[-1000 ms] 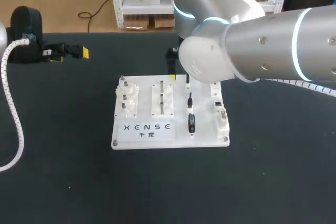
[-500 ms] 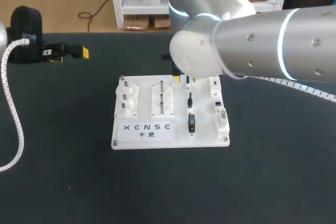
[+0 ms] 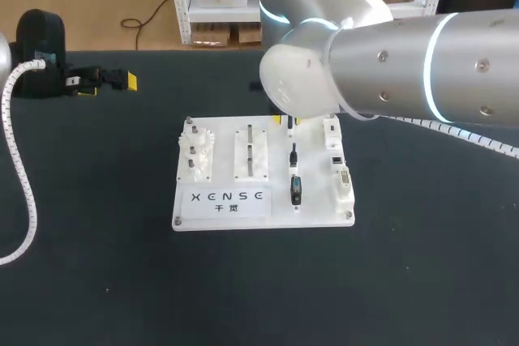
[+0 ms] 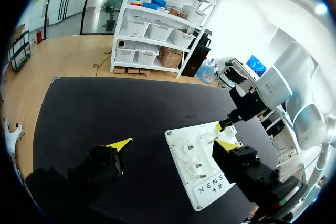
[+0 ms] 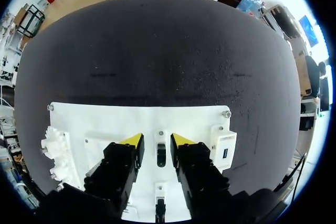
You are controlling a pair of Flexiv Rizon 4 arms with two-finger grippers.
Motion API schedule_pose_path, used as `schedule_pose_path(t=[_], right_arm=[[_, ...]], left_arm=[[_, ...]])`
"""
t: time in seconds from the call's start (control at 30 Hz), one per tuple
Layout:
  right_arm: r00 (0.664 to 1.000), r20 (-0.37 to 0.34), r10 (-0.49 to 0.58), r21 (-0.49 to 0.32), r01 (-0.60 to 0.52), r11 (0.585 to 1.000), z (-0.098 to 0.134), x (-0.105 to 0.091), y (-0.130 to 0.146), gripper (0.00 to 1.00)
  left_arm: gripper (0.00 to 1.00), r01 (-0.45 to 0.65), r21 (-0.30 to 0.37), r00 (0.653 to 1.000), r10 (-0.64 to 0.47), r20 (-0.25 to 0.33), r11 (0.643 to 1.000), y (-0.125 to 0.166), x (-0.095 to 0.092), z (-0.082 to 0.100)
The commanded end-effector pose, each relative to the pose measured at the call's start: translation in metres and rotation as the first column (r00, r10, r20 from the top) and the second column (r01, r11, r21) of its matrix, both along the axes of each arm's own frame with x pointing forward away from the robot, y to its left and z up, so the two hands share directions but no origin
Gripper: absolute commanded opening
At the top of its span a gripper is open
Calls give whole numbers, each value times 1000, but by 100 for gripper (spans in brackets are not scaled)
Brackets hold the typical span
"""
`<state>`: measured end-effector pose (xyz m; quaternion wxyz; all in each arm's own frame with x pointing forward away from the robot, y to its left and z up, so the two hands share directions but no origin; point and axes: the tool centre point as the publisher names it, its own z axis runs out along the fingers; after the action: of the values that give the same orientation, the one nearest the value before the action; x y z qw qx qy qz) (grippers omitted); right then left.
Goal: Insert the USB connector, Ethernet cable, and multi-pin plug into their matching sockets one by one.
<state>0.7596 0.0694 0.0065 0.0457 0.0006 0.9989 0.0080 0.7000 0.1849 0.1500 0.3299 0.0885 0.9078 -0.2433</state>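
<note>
On our right gripper (image 5: 156, 141) the jaws stand slightly spread on either side of a small black plug (image 5: 161, 155), not pinching it. The plug stands upright on the white board (image 3: 312, 200), mid-frame on the dark surface (image 3: 405, 281). Our left gripper (image 3: 109, 80) hangs at upper left, jaws wide apart and empty.

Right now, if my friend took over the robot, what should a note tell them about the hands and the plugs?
Hands: the left gripper is open and empty, over the table to one side of the white board. The right gripper is open, low over the board's far end, with a finger on each side of a small black plug but not touching it.
Things: a second plug and a third plug lie in line in front of it. The socket blocks are on the board's right edge.
Done: nothing that I can see. The blue socket looks empty.
Left: grip each plug and push it into its socket.
</note>
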Motion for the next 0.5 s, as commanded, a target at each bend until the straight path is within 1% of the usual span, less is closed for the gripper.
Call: schedule_pose_path(t=[0.03,0.2,0.33,0.5], right_arm=[[1000,1,1,6,-1,1000,2,-1,-1,29],[1000,-3,1,5,-1,1000,0,-2,1,27],[1000,-10,0,4,0,1000,-1,-3,1,22],[1000,-11,2,2,-2,1000,-2,-4,1,20]], left_arm=[[100,0,0,1000,0,0,1000,0,0,0],[100,0,0,1000,0,0,1000,0,0,0],[100,0,0,1000,0,0,1000,0,0,0],[100,0,0,1000,0,0,1000,0,0,0]])
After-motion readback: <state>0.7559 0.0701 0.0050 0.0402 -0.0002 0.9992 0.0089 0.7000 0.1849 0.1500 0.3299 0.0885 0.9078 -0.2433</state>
